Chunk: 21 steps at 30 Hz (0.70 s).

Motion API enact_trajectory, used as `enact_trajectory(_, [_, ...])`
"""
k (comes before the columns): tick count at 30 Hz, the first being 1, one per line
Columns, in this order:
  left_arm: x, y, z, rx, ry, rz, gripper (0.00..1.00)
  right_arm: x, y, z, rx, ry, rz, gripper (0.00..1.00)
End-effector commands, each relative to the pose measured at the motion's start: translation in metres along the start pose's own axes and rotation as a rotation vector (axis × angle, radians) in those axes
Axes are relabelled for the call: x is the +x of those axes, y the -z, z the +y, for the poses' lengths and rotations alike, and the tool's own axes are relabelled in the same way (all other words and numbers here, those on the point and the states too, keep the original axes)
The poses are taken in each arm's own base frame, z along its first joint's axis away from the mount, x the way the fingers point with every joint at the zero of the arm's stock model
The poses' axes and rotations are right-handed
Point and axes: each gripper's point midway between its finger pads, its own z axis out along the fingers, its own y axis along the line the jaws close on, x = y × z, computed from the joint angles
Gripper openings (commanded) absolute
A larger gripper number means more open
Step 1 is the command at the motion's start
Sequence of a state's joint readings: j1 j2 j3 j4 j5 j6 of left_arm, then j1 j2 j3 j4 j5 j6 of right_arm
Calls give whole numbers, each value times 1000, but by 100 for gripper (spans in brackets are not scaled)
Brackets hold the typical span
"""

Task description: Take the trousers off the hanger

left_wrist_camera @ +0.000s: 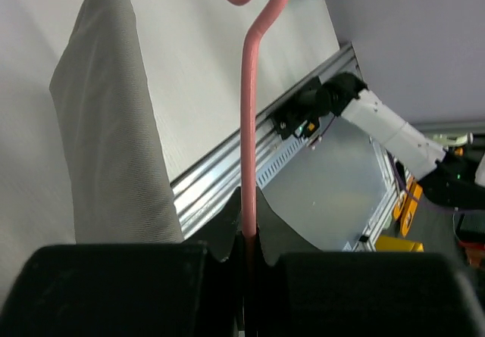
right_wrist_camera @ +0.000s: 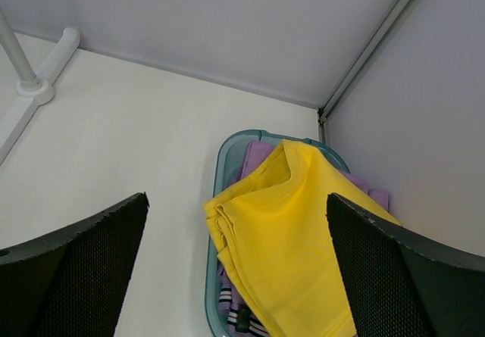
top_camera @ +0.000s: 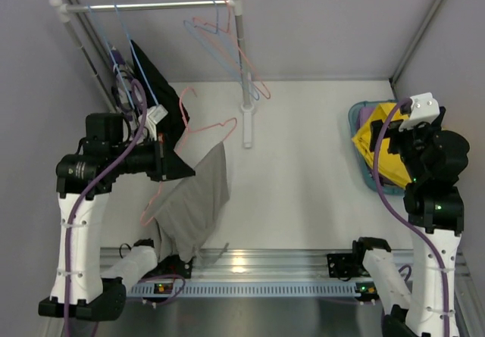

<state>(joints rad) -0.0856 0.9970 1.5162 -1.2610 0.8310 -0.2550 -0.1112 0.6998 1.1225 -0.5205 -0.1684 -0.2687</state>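
Note:
My left gripper (left_wrist_camera: 248,235) is shut on the wire of a pink hanger (left_wrist_camera: 248,110) and holds it off the rail, above the table (top_camera: 303,170). Grey-beige trousers (top_camera: 198,201) hang over this hanger (top_camera: 206,129) and droop toward the near edge; they also show in the left wrist view (left_wrist_camera: 114,140). Black trousers (top_camera: 158,91) hang on a blue hanger at the left of the rail (top_camera: 151,6). My right gripper (right_wrist_camera: 236,208) is open and empty above the teal basket (right_wrist_camera: 216,170), which holds yellow trousers (right_wrist_camera: 303,238), lilac trousers (right_wrist_camera: 258,159) and patterned trousers (right_wrist_camera: 239,318).
Empty blue and pink hangers (top_camera: 227,42) hang at the rail's right end. The rail's white post and foot (top_camera: 246,117) stand at mid-table. The basket (top_camera: 356,121) sits in the far right corner. A metal rail (top_camera: 250,265) runs along the near edge.

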Motion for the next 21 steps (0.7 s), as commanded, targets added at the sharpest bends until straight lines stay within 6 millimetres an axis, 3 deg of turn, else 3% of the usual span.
enact_trajectory(1, [44,12,-20,149,-58,162,0,-14,12,4,-20,13,-29,99])
enact_trajectory(6, [48,2,-26,237,-83,207,0,-12,11,4,-21,7,-21,99])
enact_trajectory(9, [39,-22,-35,239,-130,224,0,-13,10,3,-19,10,-21,99])
enact_trajectory(10, [45,-35,-42,225,-143,264,0,-13,10,3,-18,10,-20,99])
enact_trajectory(15, [13,-80,-47,190,-173,253,0,-12,9,-1,-1,23,-12,99])
enact_trajectory(17, [1,-91,-68,197,-229,211,0,-10,9,-1,2,23,-4,100])
enact_trajectory(18, [-11,-110,-66,142,-219,180,0,-8,10,-1,4,25,-1,100])
enact_trajectory(19, [-8,-119,-79,155,-240,188,0,-7,11,-1,6,24,2,99])
enact_trajectory(20, [-22,-120,-95,166,-261,146,0,-4,10,0,2,25,6,100])
enact_trajectory(21, [-34,-131,-93,97,-265,98,0,-3,11,0,2,25,6,99])
